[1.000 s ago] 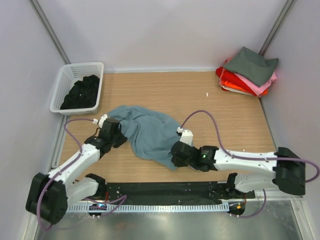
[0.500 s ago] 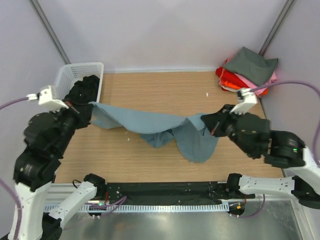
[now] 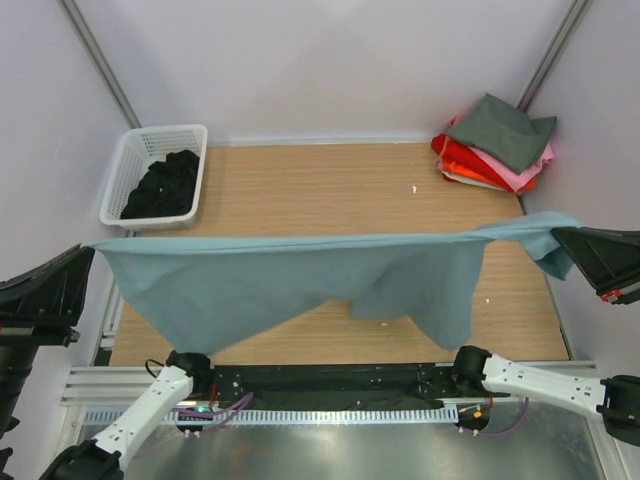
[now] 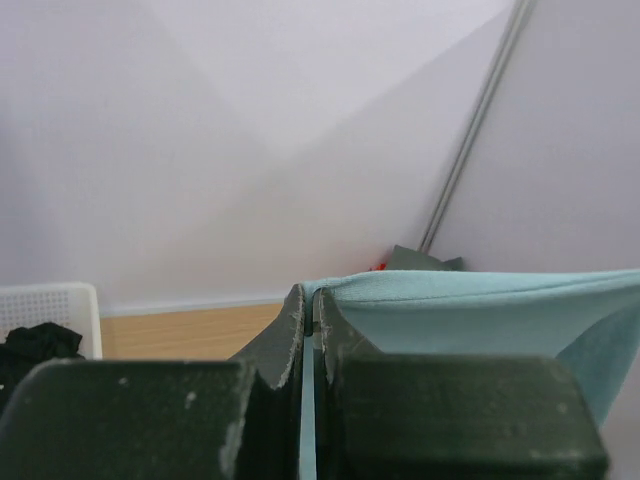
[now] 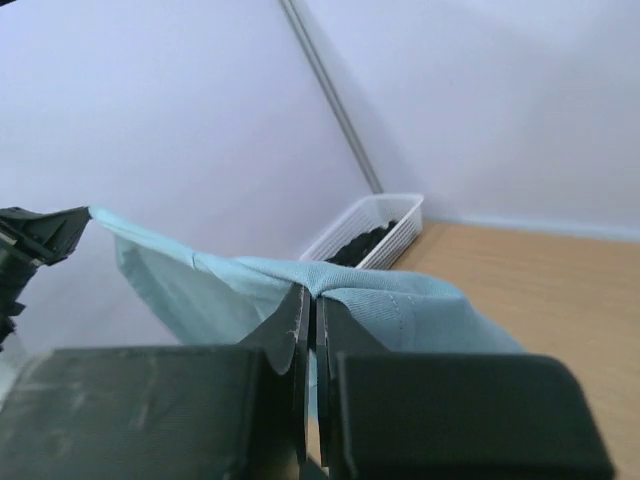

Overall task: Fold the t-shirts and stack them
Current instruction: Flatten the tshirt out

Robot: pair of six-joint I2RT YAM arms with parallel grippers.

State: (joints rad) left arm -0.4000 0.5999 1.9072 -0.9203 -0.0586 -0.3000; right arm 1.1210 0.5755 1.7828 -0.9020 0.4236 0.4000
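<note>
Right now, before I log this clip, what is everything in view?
table: one, light wood, centre
basket: one, white lattice, far left corner
black cloth: one heap, black, inside the basket
folded t-shirts: one stack, dark grey over pink, red and orange, far right corner
blue-grey t-shirt: one, dusty blue-grey, stretched in the air, held at both ends
left pincer: one, dark, shut on the shirt's left end
right pincer: one, dark, shut on the shirt's right end
</note>
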